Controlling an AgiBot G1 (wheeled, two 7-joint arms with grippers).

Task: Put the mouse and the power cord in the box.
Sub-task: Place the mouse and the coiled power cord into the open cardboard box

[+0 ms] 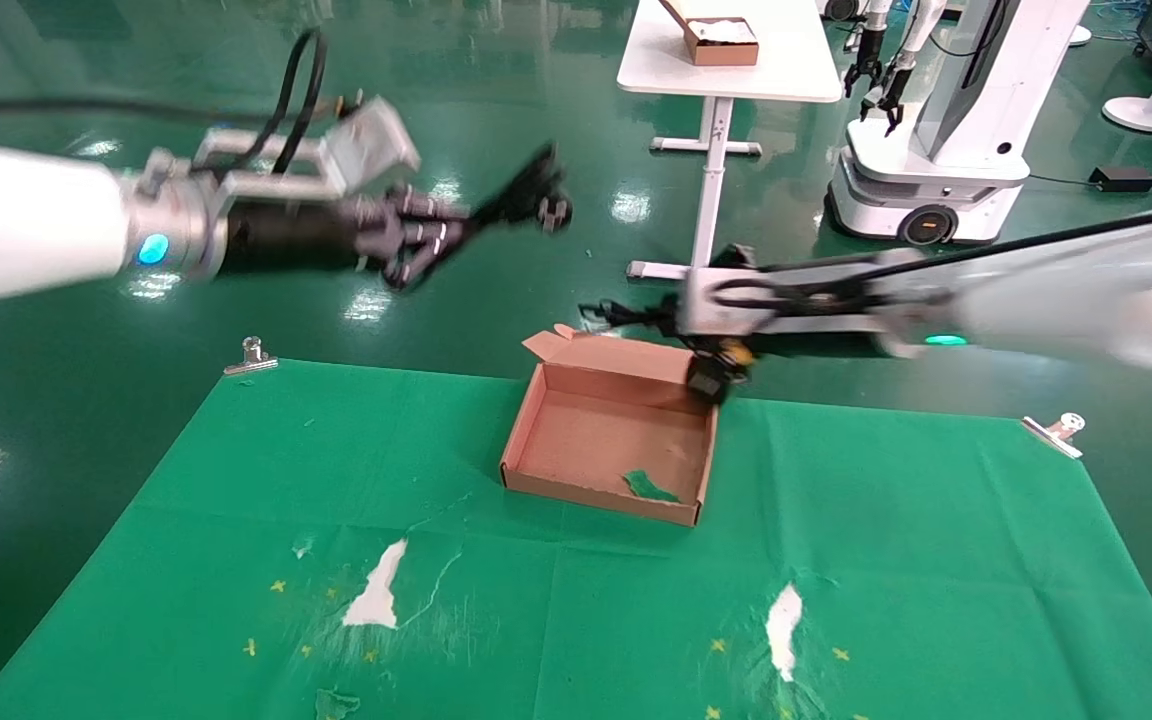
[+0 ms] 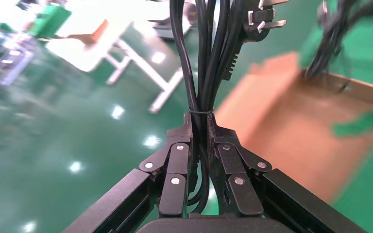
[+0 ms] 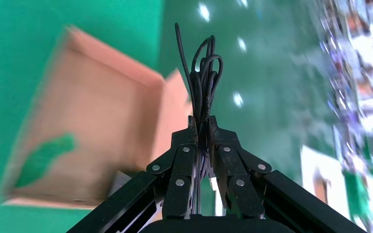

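left hand (image 1: 466,225) raised, fingers clamped, right hand (image 1: 681,318) extended inward, fingers clamped

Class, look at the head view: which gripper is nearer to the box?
Right. The right gripper hangs just over the box's far rim; the left gripper, holding the power cord, is high above the floor beyond it.
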